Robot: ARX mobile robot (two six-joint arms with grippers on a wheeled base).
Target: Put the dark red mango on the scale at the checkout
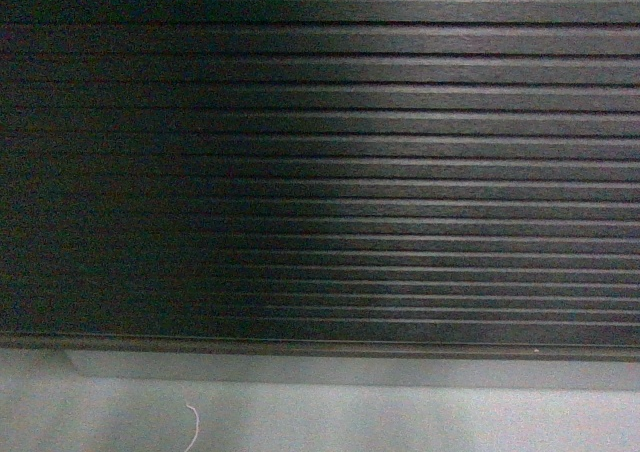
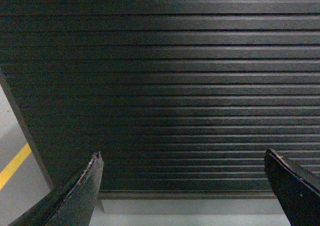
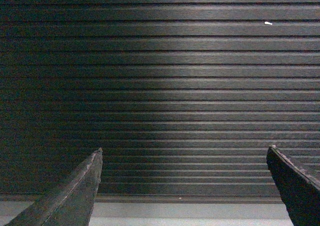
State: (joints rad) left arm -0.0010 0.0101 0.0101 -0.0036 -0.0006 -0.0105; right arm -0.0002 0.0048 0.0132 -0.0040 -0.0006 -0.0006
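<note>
Both grippers, left gripper (image 2: 182, 158) and right gripper (image 3: 184, 153), spread apart (empty) facing checkout (image 1: 320, 172).

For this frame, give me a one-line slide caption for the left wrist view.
Open, empty left gripper faces the checkout counter's ribbed dark front; yellow floor line at left.

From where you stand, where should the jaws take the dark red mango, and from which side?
No grip can be picked yet: no mango shows in any view. All three cameras face the ribbed front of the checkout. Left gripper and right gripper are open and empty. The countertop must be seen first.
</note>
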